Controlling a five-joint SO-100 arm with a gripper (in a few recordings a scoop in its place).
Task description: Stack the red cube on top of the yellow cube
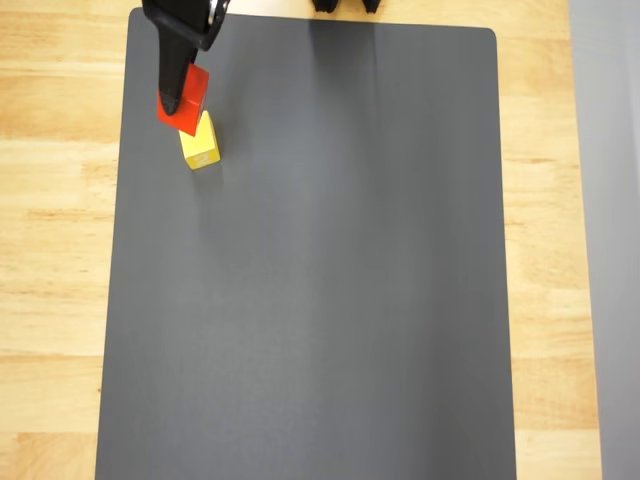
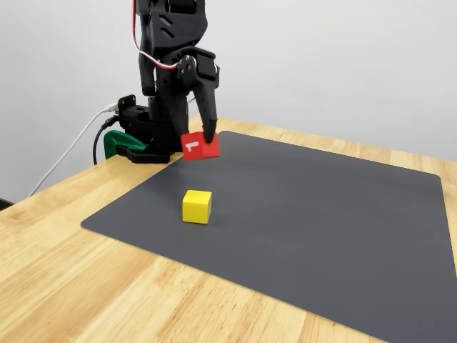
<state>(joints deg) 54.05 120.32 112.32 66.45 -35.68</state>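
Observation:
The red cube (image 2: 201,147) hangs tilted in the air, held by my black gripper (image 2: 207,140), its white mark facing the fixed view. From overhead the red cube (image 1: 186,101) sits under the gripper (image 1: 178,98) and overlaps the upper left of the yellow cube (image 1: 201,146). The yellow cube (image 2: 196,206) rests on the dark mat (image 2: 300,214) near its left edge, below and slightly in front of the red cube, with a clear gap between them. The gripper is shut on the red cube.
The grey mat (image 1: 320,280) covers most of the wooden table (image 1: 55,220). My arm's base (image 2: 139,136) with a green clamp and cables stands at the back left. A white wall is behind.

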